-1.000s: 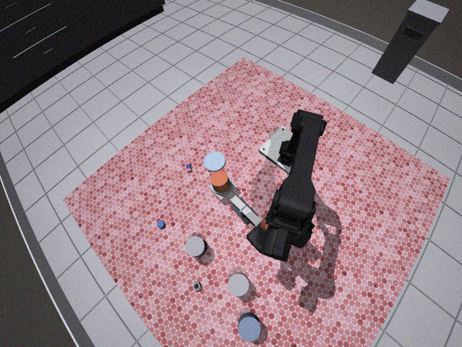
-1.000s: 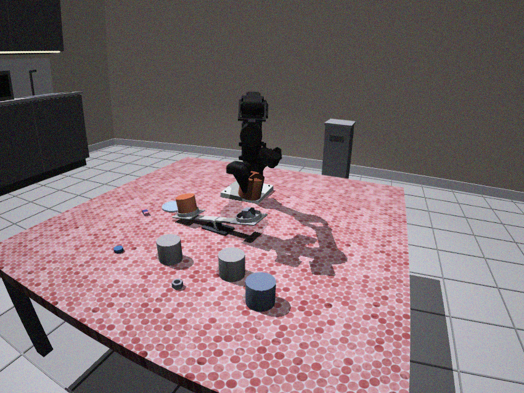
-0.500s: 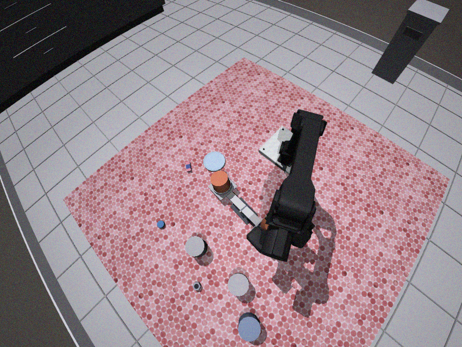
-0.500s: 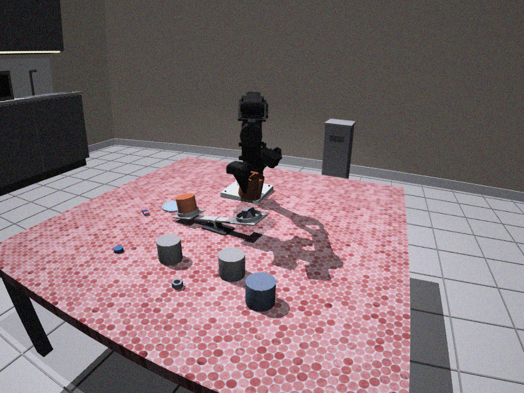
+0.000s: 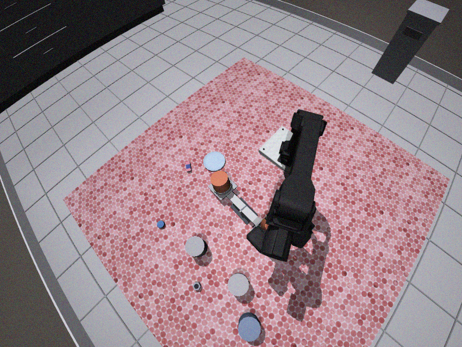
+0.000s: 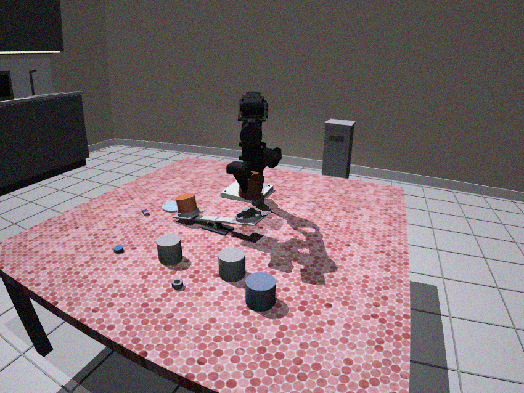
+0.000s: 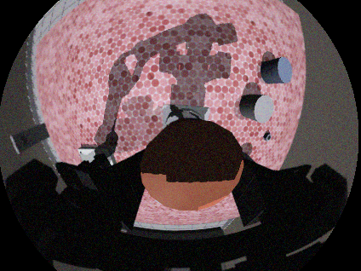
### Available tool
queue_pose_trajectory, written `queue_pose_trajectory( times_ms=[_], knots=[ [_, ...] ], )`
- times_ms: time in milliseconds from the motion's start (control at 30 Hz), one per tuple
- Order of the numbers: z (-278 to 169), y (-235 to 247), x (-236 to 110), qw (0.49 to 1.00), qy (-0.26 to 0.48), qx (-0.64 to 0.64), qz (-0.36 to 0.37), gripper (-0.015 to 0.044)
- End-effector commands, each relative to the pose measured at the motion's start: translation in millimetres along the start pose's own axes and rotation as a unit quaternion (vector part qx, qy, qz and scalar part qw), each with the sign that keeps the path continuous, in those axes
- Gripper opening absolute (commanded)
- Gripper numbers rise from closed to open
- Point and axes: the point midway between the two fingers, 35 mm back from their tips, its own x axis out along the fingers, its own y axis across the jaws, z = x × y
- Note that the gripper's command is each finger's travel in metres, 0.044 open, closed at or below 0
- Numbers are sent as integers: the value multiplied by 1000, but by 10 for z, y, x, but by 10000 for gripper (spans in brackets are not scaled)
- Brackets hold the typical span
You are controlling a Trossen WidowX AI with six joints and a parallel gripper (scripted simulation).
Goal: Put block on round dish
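Black parallel-jaw gripper [image 6: 250, 185] clamped on lifted orange cup [image 6: 253, 185]; dark block [image 6: 249, 212], seemingly on the balance pan, lies directly below.

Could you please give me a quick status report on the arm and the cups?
End effector shut on lifted orange cup. Dark block exposed on balance pan. Other cup undisturbed beside dish.

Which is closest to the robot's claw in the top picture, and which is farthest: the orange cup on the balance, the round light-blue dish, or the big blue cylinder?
From the gripper, which is shut on the other orange cup:
1. Orange cup on the balance, up-left, on the balance's far end.
2. Round light-blue dish, just beyond that cup.
3. Big blue cylinder, near the mat's bottom edge.
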Motion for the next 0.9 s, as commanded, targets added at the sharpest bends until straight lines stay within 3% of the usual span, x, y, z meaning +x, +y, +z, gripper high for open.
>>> queue_pose_trajectory(
  times_ms=[0, 500, 867],
  knots=[
    [1, -2, 2, 1000, 0, 0, 0, 0],
    [10, 3, 9, 1000, 0, 0, 0, 0],
    [517, 388, 436, 1000, -4, -1, 0, 0]
  ],
)
